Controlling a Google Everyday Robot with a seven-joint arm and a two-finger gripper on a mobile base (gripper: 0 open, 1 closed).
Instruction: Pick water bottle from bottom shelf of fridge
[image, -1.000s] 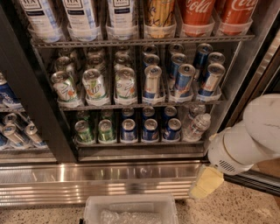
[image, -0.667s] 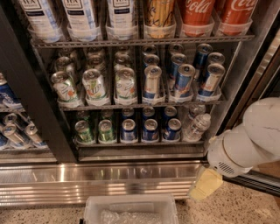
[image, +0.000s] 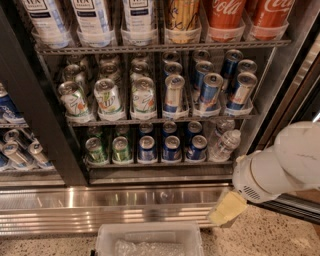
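Observation:
The fridge (image: 35, 115) stands open before me, black-framed, with a ribbed steel base panel (image: 100, 202). Its bottom shelf (image: 160, 164) holds green cans, blue cans and, at the right end, a clear ribbed water bottle (image: 225, 146) with a white cap, tilted forward, with another like it behind. My gripper (image: 226, 210) hangs at the lower right, in front of the steel base panel, below and slightly right of the bottle, and touches nothing. Its yellowish fingers (image: 227, 207) point down-left.
The shelf above holds 7UP cans (image: 107, 97) and slim blue-silver cans (image: 210, 90). The top rack holds tall labelled cans and Coca-Cola cans. A clear plastic bin (image: 150, 240) sits on the floor in front. The glass door frame (image: 295, 85) stands at the right. A second cooler section lies left.

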